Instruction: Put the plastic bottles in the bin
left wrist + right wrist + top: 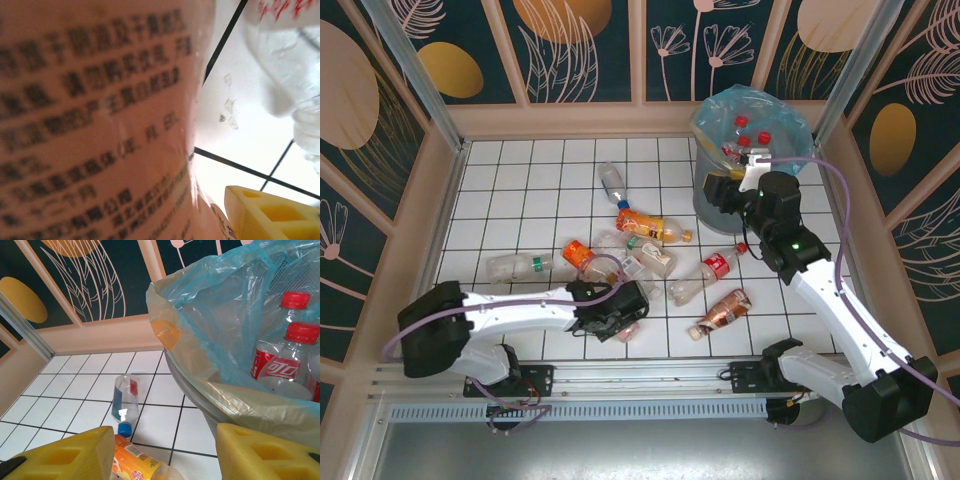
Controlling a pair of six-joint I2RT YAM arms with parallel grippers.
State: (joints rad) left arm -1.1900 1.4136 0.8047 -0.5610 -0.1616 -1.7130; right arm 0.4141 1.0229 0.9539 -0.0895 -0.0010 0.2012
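Frankly, left end effector (617,320) grips the pink Chinese-printed bottle (95,120); right end effector (167,452) gapes empty.

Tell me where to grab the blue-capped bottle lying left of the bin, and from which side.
Grip the blue-capped bottle across the labelled middle of its body, coming down from above. It lies on its side on the tiles with both long flanks free, while its cap end sits close to the orange-labelled bottle, so the neck is likely crowded.
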